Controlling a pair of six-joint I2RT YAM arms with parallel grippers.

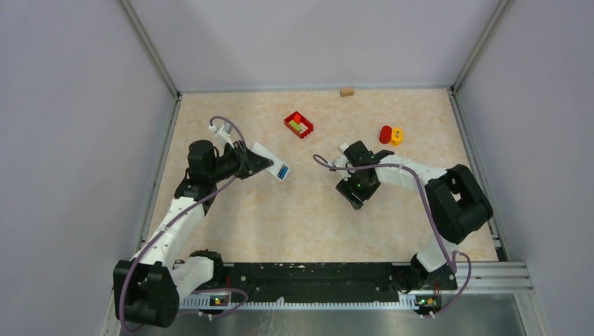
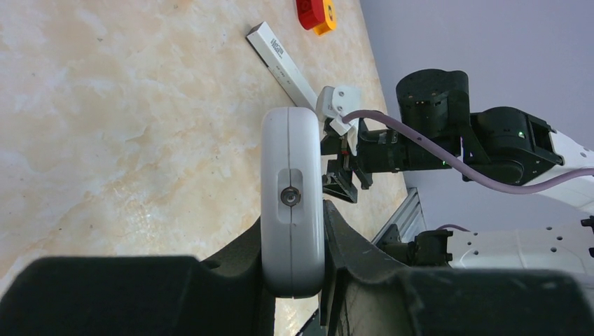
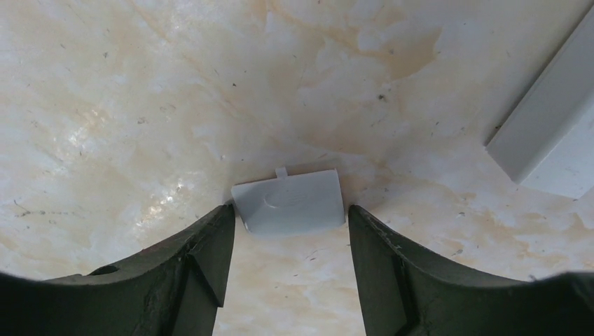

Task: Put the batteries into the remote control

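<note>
My left gripper point(image 1: 253, 162) is shut on a white remote control point(image 1: 270, 164) and holds it above the table's left half. In the left wrist view the remote point(image 2: 293, 175) stands edge-on between the fingers point(image 2: 347, 245). A small blue patch point(image 1: 282, 171) shows at the remote's free end; I cannot tell whether it is a battery. The other batteries are out of view. My right gripper point(image 3: 290, 214) is open and points down at the table. A small grey battery cover point(image 3: 288, 201) lies flat between its fingertips.
A long white box point(image 2: 280, 63) lies on the table by the right arm; its corner shows in the right wrist view point(image 3: 553, 140). A red tray point(image 1: 298, 124), a red and a yellow piece point(image 1: 390, 135) and a wooden block point(image 1: 346, 91) sit farther back.
</note>
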